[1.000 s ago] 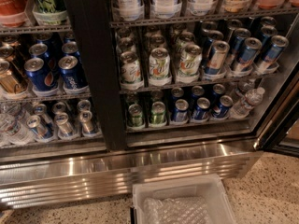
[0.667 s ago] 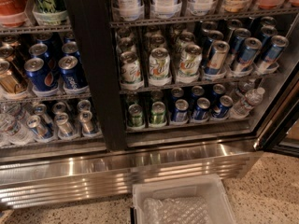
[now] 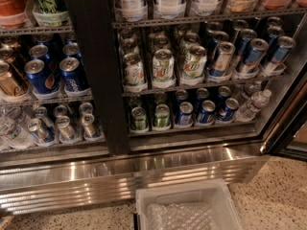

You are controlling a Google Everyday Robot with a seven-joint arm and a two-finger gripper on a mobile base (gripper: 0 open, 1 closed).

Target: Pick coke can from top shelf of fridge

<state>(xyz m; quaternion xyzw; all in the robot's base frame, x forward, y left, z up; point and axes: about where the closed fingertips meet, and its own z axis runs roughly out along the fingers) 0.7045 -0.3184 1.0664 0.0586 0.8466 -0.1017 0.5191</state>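
Coke can [image 3: 10, 1] is sitting ungrasped on the top shelf [image 3: 33, 31], the gripper out of view and its jaws' state impossible to tell, so the approach is probably calling for a reach up-left.

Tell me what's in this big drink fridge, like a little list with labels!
fridge: black frame, wide centre post, shiny ribbed steel base
top shelf: wire rack holding bottles and cups, tops cut off
red drink: top shelf, far left, only partly in view
blue cans: left middle rack
green-white cans: right middle rack
water bottle: tilted, lower right rack
white bin: on the floor in front
gripper: not in view
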